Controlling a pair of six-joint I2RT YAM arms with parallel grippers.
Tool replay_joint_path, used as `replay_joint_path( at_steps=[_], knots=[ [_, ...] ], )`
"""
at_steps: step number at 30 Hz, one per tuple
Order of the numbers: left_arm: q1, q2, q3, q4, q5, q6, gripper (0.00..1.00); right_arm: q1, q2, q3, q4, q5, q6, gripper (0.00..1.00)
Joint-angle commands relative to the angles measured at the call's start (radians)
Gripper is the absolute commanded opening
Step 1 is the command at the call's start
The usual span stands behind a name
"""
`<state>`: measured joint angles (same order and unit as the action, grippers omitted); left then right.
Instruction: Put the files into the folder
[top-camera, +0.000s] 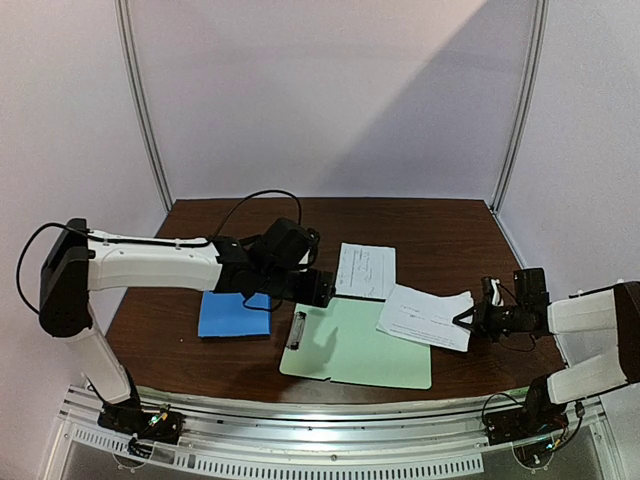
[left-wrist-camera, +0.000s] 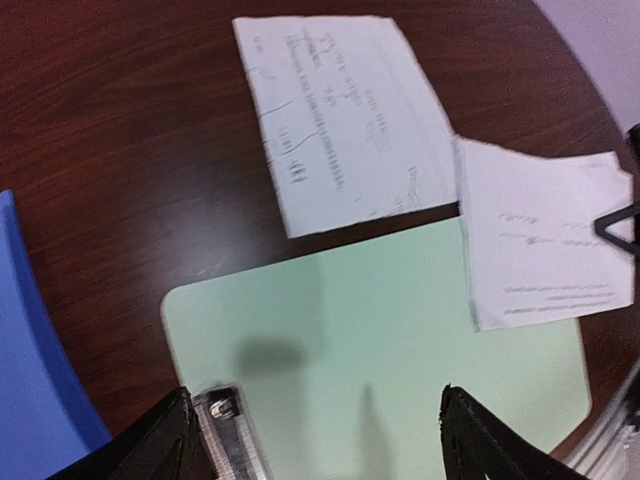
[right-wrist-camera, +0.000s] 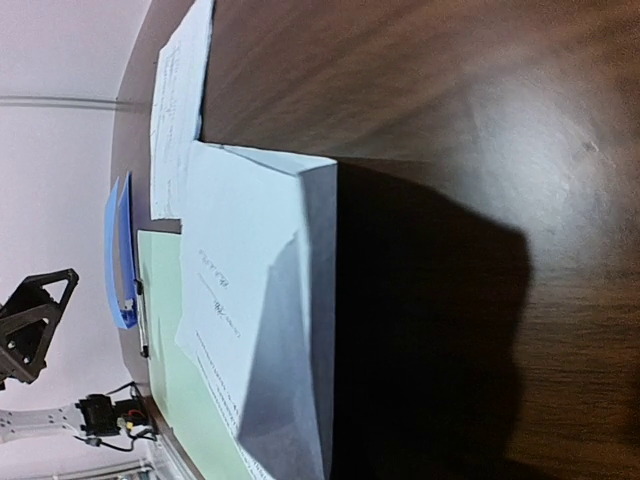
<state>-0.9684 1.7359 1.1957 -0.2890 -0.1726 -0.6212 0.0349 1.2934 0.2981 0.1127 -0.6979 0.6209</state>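
The blue folder (top-camera: 232, 315) lies slightly open on the table at the left; its edge shows in the left wrist view (left-wrist-camera: 30, 370). One white sheet (top-camera: 365, 270) lies flat behind the pale green clipboard (top-camera: 360, 345). A second sheet (top-camera: 427, 317) lies partly on the clipboard's right corner. My left gripper (top-camera: 322, 290) hovers open and empty over the clipboard's clip end (left-wrist-camera: 320, 445). My right gripper (top-camera: 468, 320) is pinched on the second sheet's right edge, which is lifted and bent (right-wrist-camera: 290, 300). Its fingers are out of its own wrist view.
The clipboard's metal clip (left-wrist-camera: 228, 435) sits by my left finger. The dark wooden table (top-camera: 450, 235) ends at white walls behind and a metal rail (top-camera: 330, 440) in front. The folder lies under my left arm's forearm.
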Motion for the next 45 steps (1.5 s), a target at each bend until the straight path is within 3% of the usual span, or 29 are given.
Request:
replay_joint_path(
  at_steps=[1,4,8,23,29,34,45],
  knots=[
    [-0.003,-0.026,-0.032,-0.218,-0.119,0.112,0.84,0.04,-0.066,0.05,-0.153,0.087,-0.068,0.0],
    [-0.004,-0.008,-0.04,-0.241,-0.13,0.124,0.79,0.048,-0.099,0.074,-0.177,0.103,-0.065,0.0],
    [-0.003,0.029,-0.028,-0.257,-0.138,0.123,0.66,0.055,-0.128,0.102,-0.205,0.123,-0.059,0.0],
    [-0.003,0.122,-0.009,-0.298,-0.075,0.052,0.45,0.059,-0.155,0.101,-0.235,0.148,-0.066,0.0],
    [-0.006,0.127,-0.003,-0.305,-0.043,0.033,0.43,0.059,-0.145,0.096,-0.227,0.149,-0.069,0.0],
    [-0.02,0.114,0.019,-0.327,-0.037,0.011,0.52,0.06,-0.138,0.089,-0.219,0.15,-0.07,0.0],
    [-0.033,0.111,0.071,-0.374,-0.07,-0.02,0.55,0.061,-0.131,0.075,-0.206,0.149,-0.072,0.0]
  ],
)
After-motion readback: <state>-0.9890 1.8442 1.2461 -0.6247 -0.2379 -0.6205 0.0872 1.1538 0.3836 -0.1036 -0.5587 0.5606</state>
